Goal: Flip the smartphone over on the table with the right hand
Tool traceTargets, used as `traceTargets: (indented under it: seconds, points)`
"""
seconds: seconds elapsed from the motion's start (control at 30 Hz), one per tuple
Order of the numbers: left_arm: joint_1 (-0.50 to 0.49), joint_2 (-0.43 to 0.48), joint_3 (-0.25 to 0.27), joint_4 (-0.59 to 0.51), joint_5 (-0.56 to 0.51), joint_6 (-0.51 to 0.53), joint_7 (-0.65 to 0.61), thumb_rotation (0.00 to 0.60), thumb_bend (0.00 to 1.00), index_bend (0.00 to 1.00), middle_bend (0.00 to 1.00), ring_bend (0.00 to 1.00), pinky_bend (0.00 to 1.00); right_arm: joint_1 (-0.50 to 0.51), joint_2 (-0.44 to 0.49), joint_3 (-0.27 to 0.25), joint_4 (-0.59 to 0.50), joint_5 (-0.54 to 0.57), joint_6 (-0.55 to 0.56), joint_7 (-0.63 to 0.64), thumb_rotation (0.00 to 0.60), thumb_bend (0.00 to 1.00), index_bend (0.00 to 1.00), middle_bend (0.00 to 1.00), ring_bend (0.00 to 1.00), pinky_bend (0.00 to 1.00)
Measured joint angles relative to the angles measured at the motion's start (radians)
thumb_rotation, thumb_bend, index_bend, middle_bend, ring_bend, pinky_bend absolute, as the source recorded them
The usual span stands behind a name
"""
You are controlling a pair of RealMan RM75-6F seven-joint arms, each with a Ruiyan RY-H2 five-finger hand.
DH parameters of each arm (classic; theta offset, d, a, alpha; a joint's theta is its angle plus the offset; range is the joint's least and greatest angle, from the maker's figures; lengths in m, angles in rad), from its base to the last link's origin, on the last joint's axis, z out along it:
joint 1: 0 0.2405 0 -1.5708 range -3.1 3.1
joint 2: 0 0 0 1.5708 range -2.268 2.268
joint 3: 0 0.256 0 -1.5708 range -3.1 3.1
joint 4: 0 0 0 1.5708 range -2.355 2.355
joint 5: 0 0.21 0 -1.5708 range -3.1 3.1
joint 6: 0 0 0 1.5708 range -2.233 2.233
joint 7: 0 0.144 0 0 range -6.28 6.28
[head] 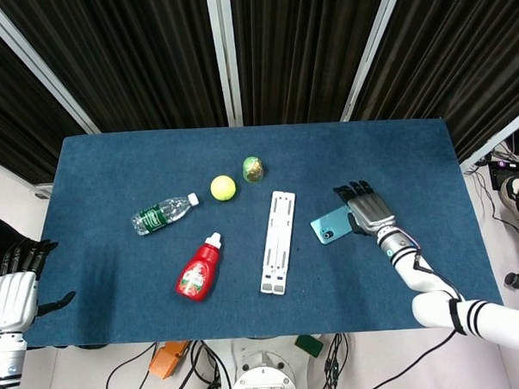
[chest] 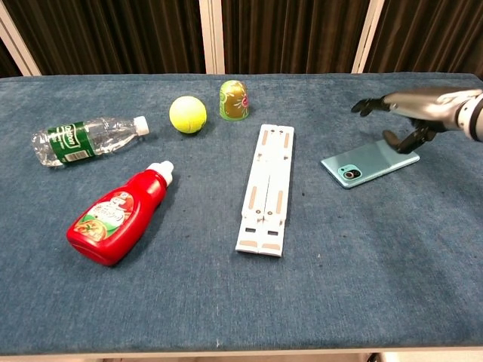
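The smartphone (head: 334,226) (chest: 368,162) lies flat on the blue table, its teal back and camera facing up, right of the white stand. My right hand (head: 367,210) (chest: 411,113) hovers over the phone's right end with its fingers spread; the thumb reaches down beside the phone's edge and nothing is held. My left hand (head: 15,287) hangs off the table's left front corner, fingers apart and empty; it does not show in the chest view.
A long white folding stand (head: 278,241) (chest: 266,187) lies left of the phone. Further left are a red ketchup bottle (head: 199,268), a water bottle (head: 163,214), a tennis ball (head: 223,188) and a small green-gold egg (head: 253,168).
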State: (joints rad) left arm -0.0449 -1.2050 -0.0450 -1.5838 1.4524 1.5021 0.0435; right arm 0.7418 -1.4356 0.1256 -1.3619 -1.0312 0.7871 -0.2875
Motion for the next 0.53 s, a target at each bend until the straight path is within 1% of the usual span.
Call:
traceTargets:
  seconds: [0.03, 0.07, 0.13, 0.17, 0.23, 0.3, 0.4, 0.53]
  points:
    - [0.0, 0.0, 0.0, 0.0, 0.0, 0.0, 0.0, 0.6, 0.03, 0.17, 0.12, 0.02, 0.0, -0.011, 0.01, 0.0, -0.014, -0.01, 0.027, 0.005, 0.6, 0.85, 0.09, 0.16, 0.0, 0.06]
    - [0.0, 0.001, -0.001, 0.0, 0.0, 0.001, -0.001, 0.6, 0.03, 0.17, 0.12, 0.02, 0.0, -0.023, 0.02, 0.0, -0.028, -0.019, 0.05, 0.01, 0.6, 0.81, 0.09, 0.16, 0.0, 0.06]
    - [-0.002, 0.002, -0.003, -0.001, 0.0, 0.001, -0.001, 0.6, 0.03, 0.17, 0.12, 0.02, 0.0, -0.057, 0.051, -0.004, -0.067, -0.045, 0.118, 0.023, 0.6, 0.71, 0.08, 0.16, 0.0, 0.06]
    - [-0.003, 0.002, -0.005, -0.001, 0.001, 0.001, -0.002, 0.6, 0.03, 0.17, 0.12, 0.02, 0.0, -0.076, 0.068, -0.007, -0.087, -0.058, 0.151, 0.029, 0.6, 0.62, 0.08, 0.15, 0.0, 0.06]
    - [-0.005, 0.002, -0.006, -0.002, 0.002, 0.001, -0.001, 0.6, 0.03, 0.17, 0.12, 0.02, 0.0, -0.128, 0.113, -0.017, -0.135, -0.091, 0.235, 0.049, 0.6, 0.48, 0.07, 0.15, 0.0, 0.06]
    - [-0.007, 0.001, -0.008, -0.004, 0.005, 0.002, 0.0, 0.6, 0.03, 0.17, 0.12, 0.02, 0.0, -0.182, 0.158, -0.029, -0.179, -0.12, 0.31, 0.072, 0.6, 0.39, 0.06, 0.14, 0.0, 0.06]
    - [-0.01, -0.001, -0.009, -0.009, 0.011, 0.004, 0.005, 0.6, 0.03, 0.17, 0.12, 0.02, 0.0, -0.284, 0.24, -0.053, -0.252, -0.162, 0.43, 0.116, 0.6, 0.36, 0.05, 0.13, 0.0, 0.06]
    - [-0.011, -0.004, -0.007, -0.014, 0.018, 0.006, 0.013, 0.6, 0.03, 0.17, 0.12, 0.02, 0.0, -0.406, 0.328, -0.083, -0.329, -0.211, 0.577, 0.17, 0.6, 0.36, 0.05, 0.13, 0.0, 0.06]
